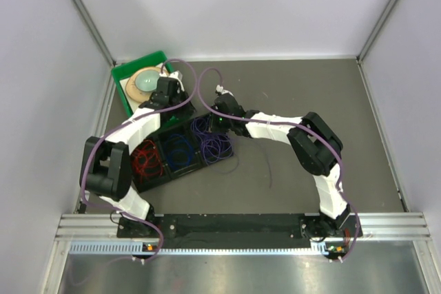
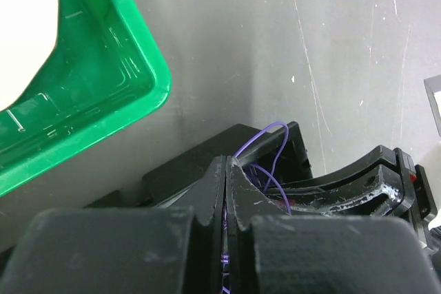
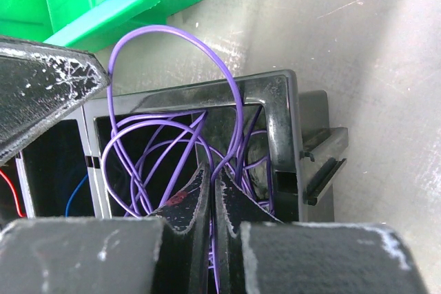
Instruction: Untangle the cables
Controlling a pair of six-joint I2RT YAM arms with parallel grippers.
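A black tray (image 1: 167, 137) holds the cables in three compartments: red cables (image 1: 147, 160) on the left, blue cables (image 1: 180, 151) in the middle, purple cables (image 1: 215, 141) on the right. My right gripper (image 3: 212, 170) is shut on a purple cable strand that arches up in a loop (image 3: 172, 32) above the tray's far rim. My left gripper (image 2: 227, 163) is also shut at that far corner, with a thin purple cable (image 2: 272, 144) running between its pads. The two grippers sit close together over the purple compartment, left gripper (image 1: 187, 109) and right gripper (image 1: 210, 123).
A green bin (image 1: 124, 77) with a pale bowl on a plate (image 1: 146, 80) stands just behind the tray, close to my left gripper. Some purple loops spill over the tray's right edge (image 1: 227, 151) onto the grey table. White walls enclose the workspace.
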